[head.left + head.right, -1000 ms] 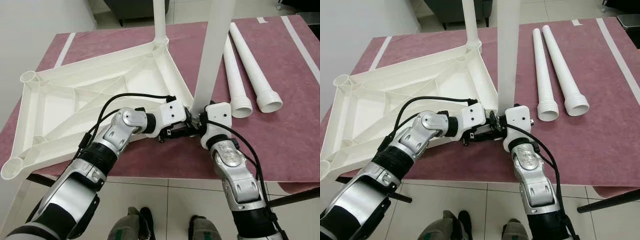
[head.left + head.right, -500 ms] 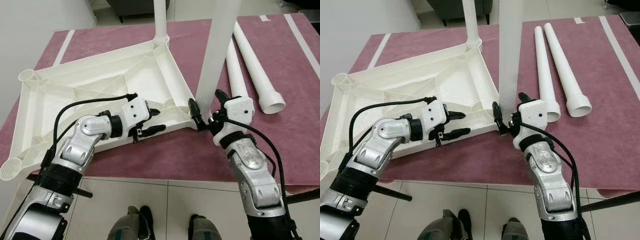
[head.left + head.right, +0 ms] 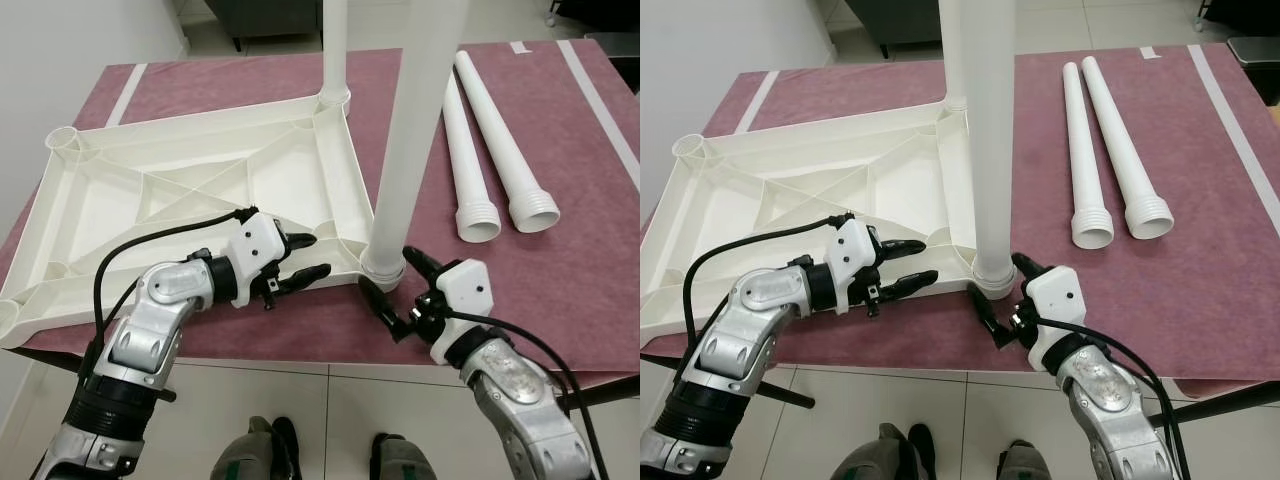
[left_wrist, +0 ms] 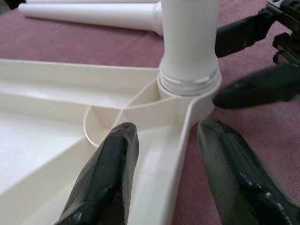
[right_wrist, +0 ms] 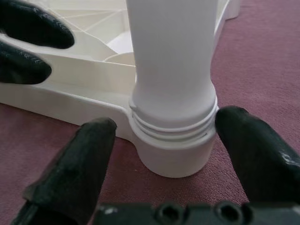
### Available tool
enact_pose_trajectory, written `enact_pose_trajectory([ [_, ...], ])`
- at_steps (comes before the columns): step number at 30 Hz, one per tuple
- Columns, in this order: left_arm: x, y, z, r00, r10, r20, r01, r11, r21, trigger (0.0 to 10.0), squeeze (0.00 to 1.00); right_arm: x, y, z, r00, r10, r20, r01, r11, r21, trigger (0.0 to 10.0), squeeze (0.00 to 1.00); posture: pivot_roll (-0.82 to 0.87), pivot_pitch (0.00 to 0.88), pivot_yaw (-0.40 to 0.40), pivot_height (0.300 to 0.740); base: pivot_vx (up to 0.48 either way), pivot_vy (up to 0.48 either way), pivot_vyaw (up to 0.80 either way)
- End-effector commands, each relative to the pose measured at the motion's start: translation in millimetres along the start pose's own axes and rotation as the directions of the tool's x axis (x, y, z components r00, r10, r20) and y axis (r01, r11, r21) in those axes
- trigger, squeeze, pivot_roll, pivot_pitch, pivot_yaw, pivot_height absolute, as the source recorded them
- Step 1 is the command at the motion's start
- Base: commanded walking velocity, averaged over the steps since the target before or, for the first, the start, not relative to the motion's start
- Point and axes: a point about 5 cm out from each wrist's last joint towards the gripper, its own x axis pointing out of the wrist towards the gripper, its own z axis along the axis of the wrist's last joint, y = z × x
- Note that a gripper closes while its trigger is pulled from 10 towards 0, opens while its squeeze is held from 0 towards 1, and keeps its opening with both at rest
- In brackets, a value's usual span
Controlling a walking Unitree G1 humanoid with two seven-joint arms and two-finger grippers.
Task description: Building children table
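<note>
Table leg stands between right gripper's spread fingers.

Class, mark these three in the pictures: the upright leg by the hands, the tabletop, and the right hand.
Upright leg (image 3: 980, 150), right eye view, mid-shaft.
Tabletop (image 3: 150, 130), left eye view, far rim.
Right hand (image 3: 392, 290), left eye view, midway between the fingertips.

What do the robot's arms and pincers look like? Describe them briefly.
Both arms are silver jointed metal with dark bands. Each ends in a white boxy wrist housing carrying the left pincer and right pincer, two long tapered black fingers each. A black cable loops along each forearm.
</note>
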Motion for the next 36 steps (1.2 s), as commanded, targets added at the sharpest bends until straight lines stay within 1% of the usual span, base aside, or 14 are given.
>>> enact_pose_trajectory([
  [1,-4.7,3.1,-6,0.971,0.234,-0.042,-0.234,0.972,-0.005,10.0,0.0,-2.9,-9.6,-20,0.991,-0.104,-0.089,0.106,0.994,0.023,10.0,0.0,-0.08,0.144,0.135,0.74,0.0,0.0,0.0],
  [4,-5.0,1.9,-6,0.972,0.232,-0.045,-0.233,0.972,-0.006,10.0,0.0,-3.4,-10.6,-20,0.99,-0.112,-0.09,0.114,0.993,0.027,10.0,0.0,-0.08,0.144,0.135,0.74,0.0,0.0,0.0],
  [6,-8.3,-7.5,-15,0.966,0.248,-0.081,-0.25,0.968,-0.028,10.0,0.0,-5.8,-20.3,-16,0.976,-0.211,-0.054,0.214,0.975,0.059,10.0,0.0,-0.09,0.13,0.135,0.74,0.0,0.0,0.0],
  [8,-9.7,-11.6,-18,0.962,0.254,-0.096,-0.258,0.965,-0.038,10.0,0.0,-7.3,-24.3,-14,0.966,-0.254,-0.04,0.256,0.964,0.074,10.0,0.0,-0.09,0.13,0.135,0.74,0.0,0.0,0.0],
  [11,-9.8,-11.2,-20,0.943,0.319,-0.095,-0.326,0.943,-0.07,10.0,0.0,-9.4,-16.1,-7,0.979,-0.203,-0.004,0.202,0.974,0.102,10.0,0.0,-0.1,0.111,0.123,0.74,0.0,0.0,0.0],
  [12,-9.8,-11.2,-20,0.943,0.319,-0.095,-0.326,0.943,-0.07,10.0,0.0,-9.4,-16.1,-7,0.979,-0.203,-0.004,0.202,0.974,0.102,10.0,0.0,-0.1,0.111,0.123,0.74,0.0,0.0,0.0],
  [13,-9.6,-9.1,-20,0.924,0.37,-0.095,-0.377,0.923,-0.076,10.0,0.0,-9.5,-12.2,-2,0.983,-0.182,0.018,0.178,0.977,0.119,10.0,0.0,-0.1,0.107,0.12,0.74,0.0,0.0,0.0],
  [17,-8.6,-6.3,-21,0.9,0.425,-0.099,-0.432,0.899,-0.066,10.0,0.0,-8.2,-9.6,4,0.985,-0.168,0.048,0.16,0.978,0.133,10.0,0.0,-0.11,0.092,0.113,0.74,0.0,0.0,0.0],
  [19,-8.6,-6.3,-21,0.9,0.425,-0.099,-0.432,0.899,-0.066,10.0,0.0,-8.2,-9.6,4,0.985,-0.168,0.048,0.16,0.978,0.133,10.0,0.0,-0.11,0.092,0.113,0.74,0.0,0.0,0.0],
  [20,-8.4,-3.5,-21,0.892,0.441,-0.101,-0.446,0.895,-0.034,10.0,0.0,-5.6,-9.0,7,0.985,-0.157,0.066,0.147,0.98,0.132,10.0,0.0,-0.11,0.081,0.116,0.74,0.0,0.0,0.0],
  [22,-7.4,4.9,-19,0.89,0.447,-0.089,-0.448,0.894,0.002,10.0,0.0,2.0,-5.3,15,0.99,-0.1,0.104,0.087,0.988,0.124,10.0,0.0,-0.11,0.055,0.121,0.74,0.0,0.0,0.0],
  [26,-4.7,14.8,-16,0.884,0.461,-0.072,-0.461,0.887,0.021,10.0,0.0,6.0,1.8,18,0.993,-0.022,0.114,0.009,0.994,0.108,10.0,0.0,-0.11,0.031,0.123,0.74,0.0,0.0,0.0],
  [31,0.0,18.4,-15,0.873,0.483,-0.068,-0.483,0.875,0.017,10.0,0.0,7.9,4.4,16,0.995,-0.007,0.103,-0.005,0.994,0.109,10.0,0.0,-0.11,0.022,0.112,0.74,0.0,0.0,0.0],
  [36,3.7,17.8,-16,0.876,0.478,-0.064,-0.478,0.878,0.013,10.0,0.0,12.5,8.1,11,0.996,-0.002,0.086,-0.008,0.994,0.11,10.0,0.0,-0.12,0.033,0.116,0.74,0.0,0.0,0.0],
])
